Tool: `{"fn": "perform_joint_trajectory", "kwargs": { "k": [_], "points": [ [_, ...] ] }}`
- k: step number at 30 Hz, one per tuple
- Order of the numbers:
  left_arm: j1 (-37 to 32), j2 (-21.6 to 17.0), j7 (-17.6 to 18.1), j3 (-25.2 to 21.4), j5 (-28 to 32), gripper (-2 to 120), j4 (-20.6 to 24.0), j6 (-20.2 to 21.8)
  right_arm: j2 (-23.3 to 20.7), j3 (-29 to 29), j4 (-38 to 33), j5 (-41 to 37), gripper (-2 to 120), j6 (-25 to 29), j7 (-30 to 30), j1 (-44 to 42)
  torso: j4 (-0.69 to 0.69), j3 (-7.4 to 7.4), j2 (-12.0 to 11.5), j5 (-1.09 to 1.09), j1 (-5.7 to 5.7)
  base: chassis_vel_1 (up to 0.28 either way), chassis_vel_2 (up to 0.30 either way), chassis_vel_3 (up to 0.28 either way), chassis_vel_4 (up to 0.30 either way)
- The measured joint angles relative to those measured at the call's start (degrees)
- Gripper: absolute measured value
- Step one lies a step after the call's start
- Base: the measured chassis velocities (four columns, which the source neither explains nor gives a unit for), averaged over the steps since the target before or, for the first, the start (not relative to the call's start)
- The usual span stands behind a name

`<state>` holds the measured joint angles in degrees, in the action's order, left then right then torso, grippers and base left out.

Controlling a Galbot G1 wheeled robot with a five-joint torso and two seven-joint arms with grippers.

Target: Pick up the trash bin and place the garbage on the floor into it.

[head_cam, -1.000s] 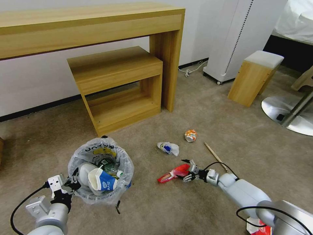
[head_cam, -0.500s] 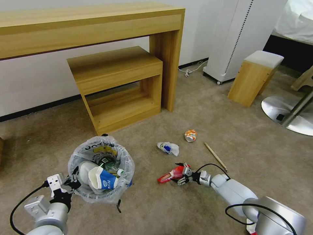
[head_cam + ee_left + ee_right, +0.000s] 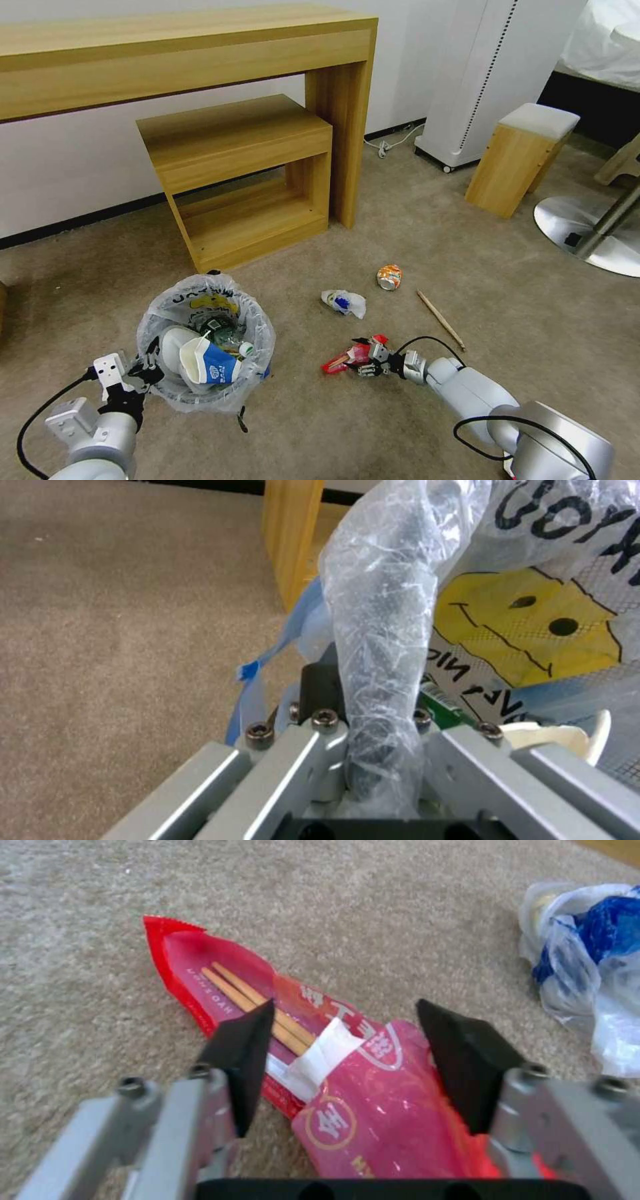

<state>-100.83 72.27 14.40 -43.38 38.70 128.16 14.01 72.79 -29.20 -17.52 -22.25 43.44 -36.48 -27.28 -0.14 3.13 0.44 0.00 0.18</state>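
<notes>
The trash bin (image 3: 200, 303), dark and lined with a clear printed bag, hangs just above the floor (image 3: 300, 427) at the lower left. My left gripper (image 3: 148, 371) is shut on its near rim, and the bag-wrapped rim (image 3: 380, 690) runs between the jaws in the left wrist view. A blue-white paper cup (image 3: 208, 365) and a white slipper (image 3: 170, 343) lie inside. My right gripper (image 3: 363, 360) is closing and low on the carpet, with its fingers either side of a red wrapper (image 3: 373, 1100) holding chopsticks. More garbage lies beyond: a white-blue plastic bundle (image 3: 345, 301), a crushed orange can (image 3: 389, 277) and a wooden stick (image 3: 440, 320).
A wooden desk (image 3: 200, 47) with a low shelf unit (image 3: 240, 173) under it stands against the wall behind the bin. To the right are a white appliance (image 3: 493, 73), a small wooden stool (image 3: 520, 160) and a round metal chair base (image 3: 587, 233).
My right gripper has slid left along the carpet and now straddles the red wrapper. The bin in my left gripper has shifted slightly.
</notes>
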Motion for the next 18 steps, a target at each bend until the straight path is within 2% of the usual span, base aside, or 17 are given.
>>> {"fn": "perform_joint_trajectory", "kwargs": {
  "k": [3,4,6,8,11,12,15,18],
  "points": [
    [0.27,0.01,0.05,0.23,0.00,2,-0.28,0.00,-0.76,0.28,-0.66,0.09,41,0.21,-0.72,0.01,0.00,0.00,0.00,0.00,0.00,0.000,0.000,0.000,0.000],
    [0.27,0.01,0.05,0.23,0.00,2,-0.28,0.00,-0.76,0.28,-0.66,0.09,41,0.21,-0.72,0.01,0.00,0.00,0.00,0.00,0.00,0.000,0.000,0.000,0.000],
    [0.36,0.11,0.05,0.43,-0.05,2,-0.52,0.00,-1.15,0.45,-1.04,0.09,29,0.35,-1.49,0.02,0.00,0.00,0.00,0.00,0.00,0.000,0.000,0.000,0.000],
    [0.38,0.15,0.05,0.48,-0.07,2,-0.63,0.00,-1.26,0.52,-1.13,0.04,26,0.42,-1.76,0.01,0.00,0.00,0.00,0.00,0.00,0.000,0.000,0.000,0.000],
    [0.48,0.23,0.05,0.61,-0.20,2,-0.79,0.00,-1.74,1.02,-1.54,-0.03,11,0.68,-3.16,0.11,0.00,0.00,0.00,0.00,0.00,0.000,0.000,0.000,0.000],
    [0.48,0.23,0.05,0.61,-0.20,2,-0.79,0.00,-1.74,1.02,-1.54,-0.03,11,0.68,-3.16,0.11,0.00,0.00,0.00,0.00,0.00,0.000,0.000,0.000,0.000],
    [0.57,0.53,0.04,0.82,-0.41,2,-0.96,0.00,-2.21,1.57,-1.90,0.03,0,1.05,-3.02,-0.27,0.00,0.00,0.00,-0.01,0.00,0.000,0.000,0.000,0.000],
    [0.58,0.68,0.00,0.99,-0.61,2,-1.07,0.00,-2.64,2.11,-2.33,0.13,0,1.32,-2.78,-0.89,0.00,0.00,0.00,0.02,0.00,0.000,0.000,0.000,0.000]
  ]
}}
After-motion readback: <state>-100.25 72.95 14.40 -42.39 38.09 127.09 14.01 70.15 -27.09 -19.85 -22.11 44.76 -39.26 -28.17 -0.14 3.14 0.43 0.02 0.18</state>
